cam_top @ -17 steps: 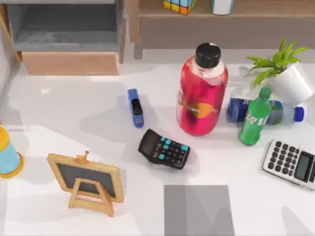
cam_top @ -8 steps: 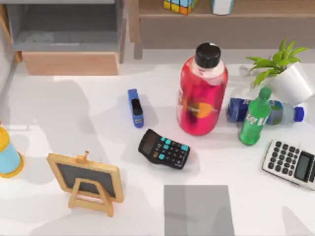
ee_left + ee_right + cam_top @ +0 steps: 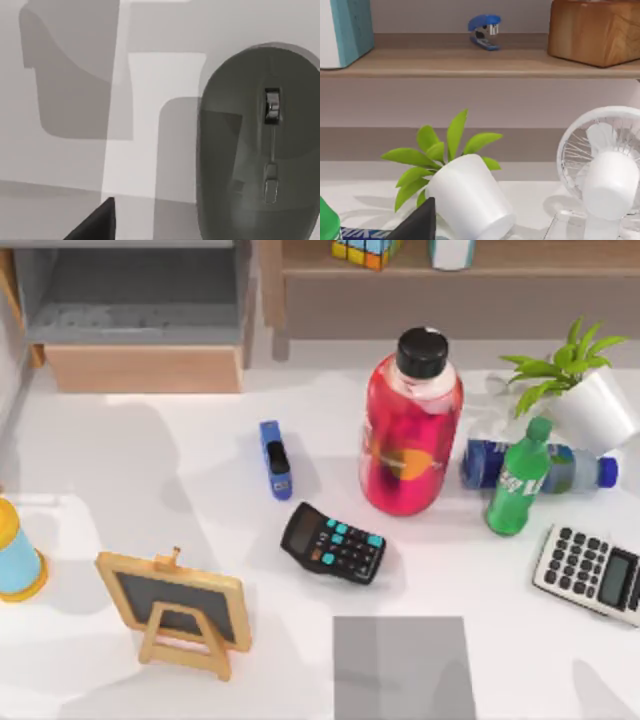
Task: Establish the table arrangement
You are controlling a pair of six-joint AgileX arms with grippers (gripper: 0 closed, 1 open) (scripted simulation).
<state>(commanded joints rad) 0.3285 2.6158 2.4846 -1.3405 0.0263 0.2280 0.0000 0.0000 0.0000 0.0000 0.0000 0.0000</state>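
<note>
The white table (image 3: 120,460) carries a black calculator (image 3: 333,542), a blue stapler (image 3: 275,458), a tall red bottle (image 3: 410,430), an upright green bottle (image 3: 518,480) and a grey mat (image 3: 400,665) at the front edge. A grey computer mouse (image 3: 260,145) lies on the table (image 3: 150,125) just below my left wrist camera. A dark piece of my left gripper (image 3: 95,225) shows beside the mouse, apart from it. A dark piece of my right gripper (image 3: 417,222) hangs in front of a tilted white plant pot (image 3: 465,200).
A small chalkboard easel (image 3: 178,608) stands front left, a white calculator (image 3: 592,572) lies far right, and a blue bottle (image 3: 560,468) lies behind the green one. A wooden shelf unit (image 3: 450,290) runs along the back. A white fan (image 3: 605,170) stands next to the plant.
Arm shadows on the left half of the table have shifted. No object on the table has moved.
</note>
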